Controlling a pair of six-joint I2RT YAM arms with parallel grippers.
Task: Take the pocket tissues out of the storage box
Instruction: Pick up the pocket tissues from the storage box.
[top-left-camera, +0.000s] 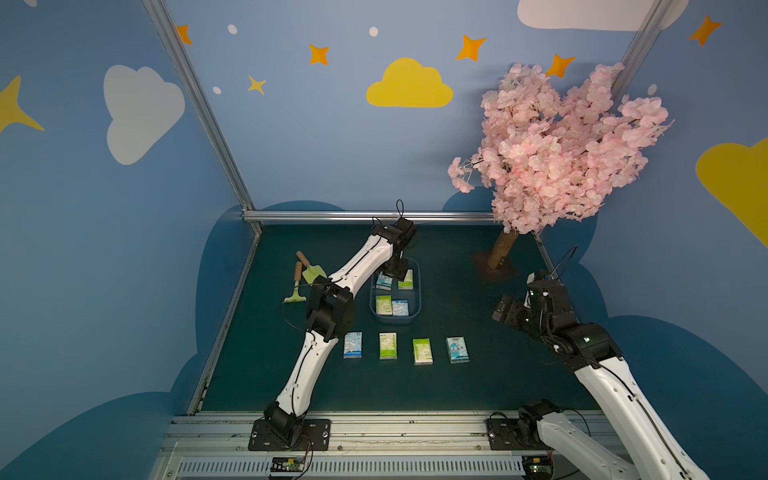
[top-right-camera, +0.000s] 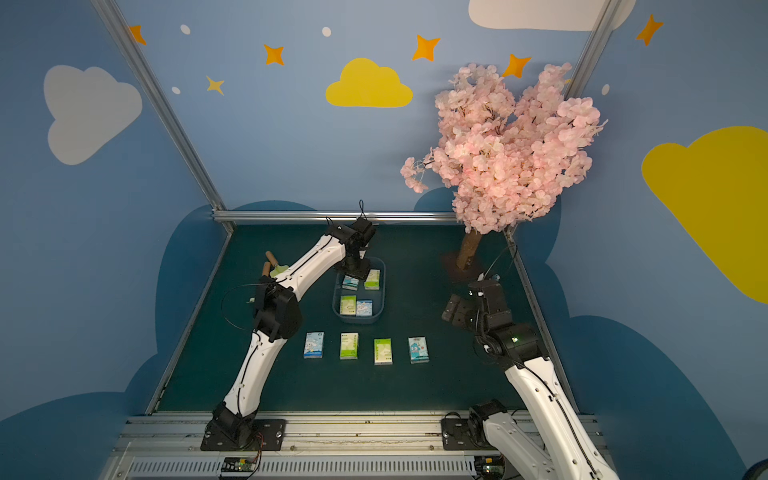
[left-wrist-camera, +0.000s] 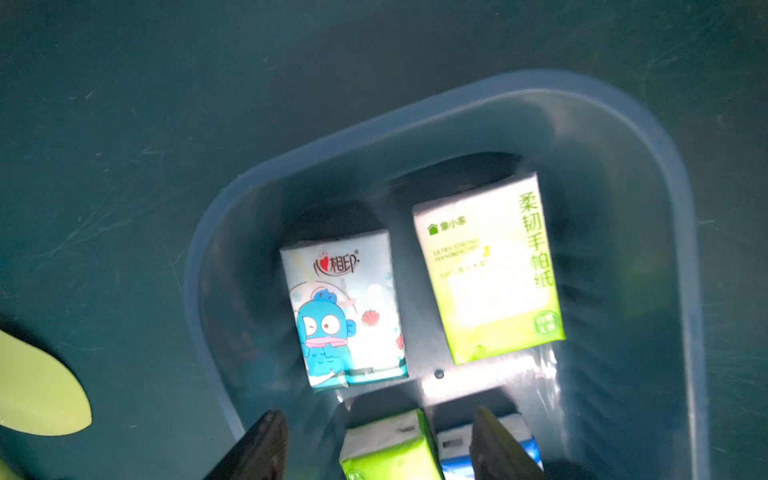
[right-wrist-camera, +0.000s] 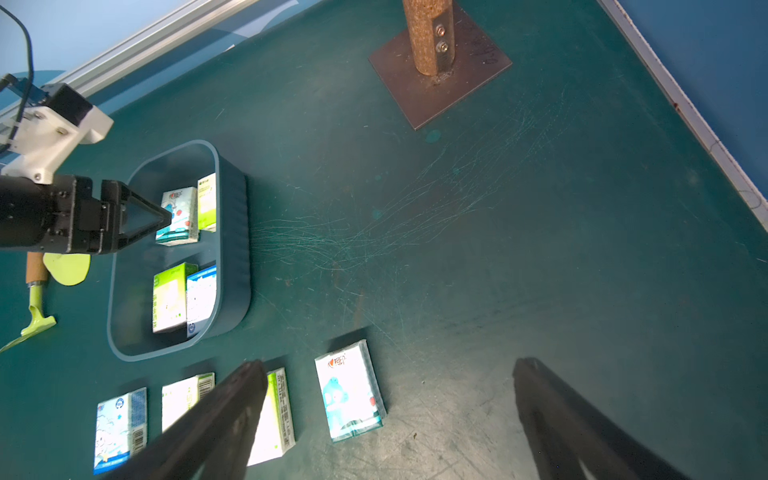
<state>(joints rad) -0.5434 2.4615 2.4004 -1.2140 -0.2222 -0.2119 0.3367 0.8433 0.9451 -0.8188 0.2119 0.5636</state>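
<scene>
Staged robot lab cell, kid-themed: blue walls (top-left-camera: 311, 137) with cloud and star decals, aluminium frame posts (top-left-camera: 201, 104), fake pink blossom tree (top-left-camera: 557, 145) standing on dark green worktop (top-left-camera: 478, 395), left arm (top-left-camera: 365, 262) and right arm (top-left-camera: 615, 399) mounted on front rail (top-left-camera: 415, 428).

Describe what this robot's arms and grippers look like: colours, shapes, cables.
Both the left arm and the right arm have smooth white curved shells with black joints and black base plates. Thin black cables loop off the wrists, and a small green light glows on the right arm. The left gripper and right gripper are black, tapering to points.
</scene>
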